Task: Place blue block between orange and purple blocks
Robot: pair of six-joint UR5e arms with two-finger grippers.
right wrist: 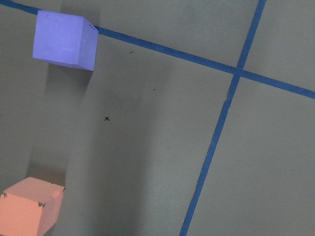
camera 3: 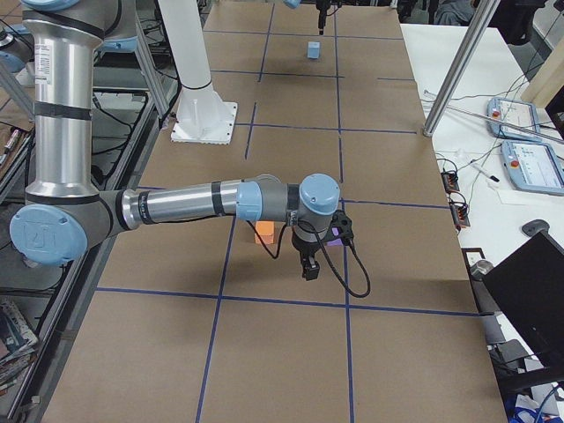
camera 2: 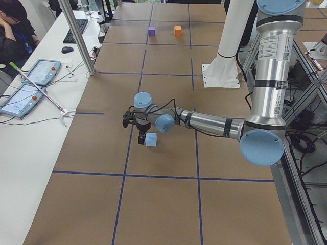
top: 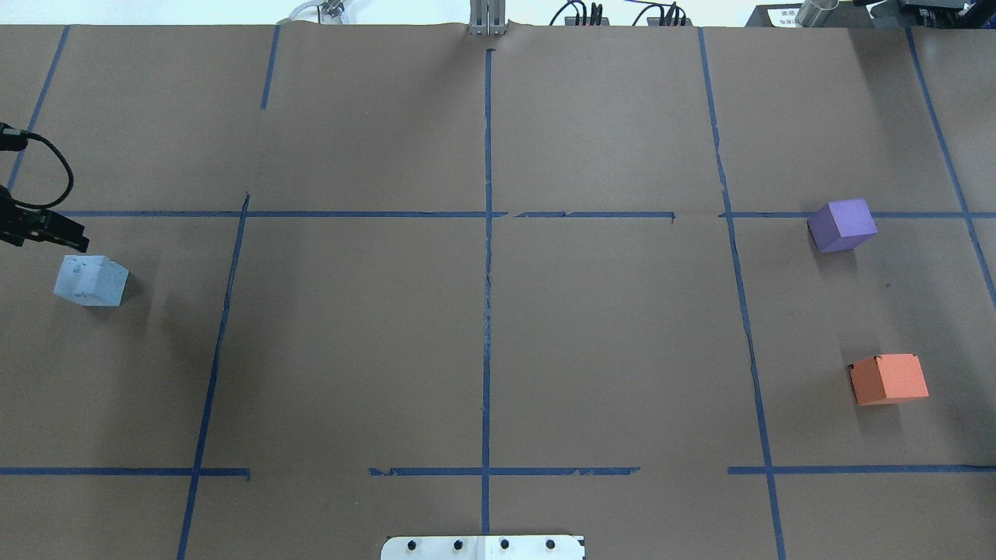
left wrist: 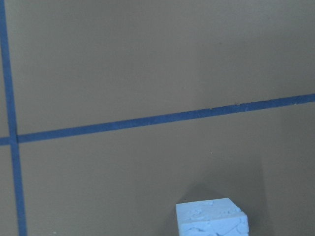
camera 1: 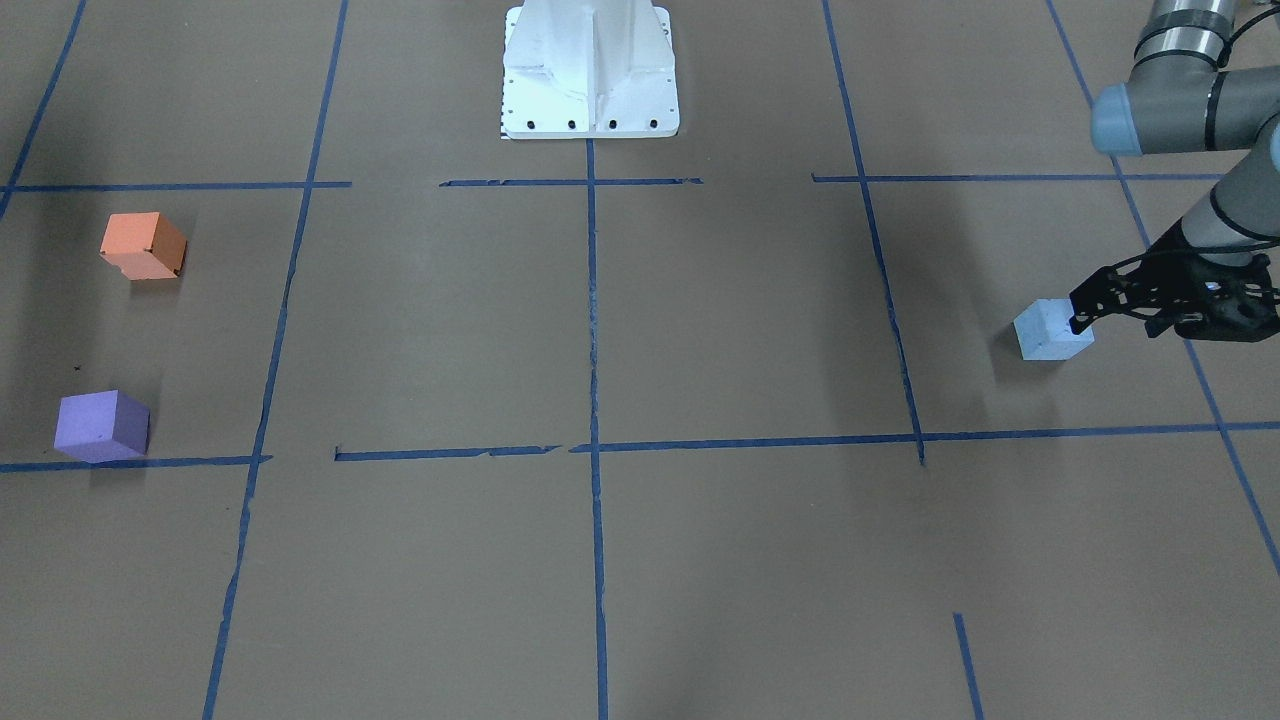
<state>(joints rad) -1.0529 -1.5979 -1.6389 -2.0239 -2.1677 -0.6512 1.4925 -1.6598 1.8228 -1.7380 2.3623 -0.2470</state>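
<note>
The pale blue block sits on the brown table on the robot's left side; it also shows in the overhead view and at the bottom of the left wrist view. My left gripper looks open and empty, just beside the block on its outer side, one fingertip close to the block's edge. The orange block and the purple block stand apart on the robot's right side. My right gripper hovers over them; it is open.
Blue tape lines divide the brown paper into squares. The white robot base stands at the table's near middle edge. A small black cross mark lies between the purple block and the orange block.
</note>
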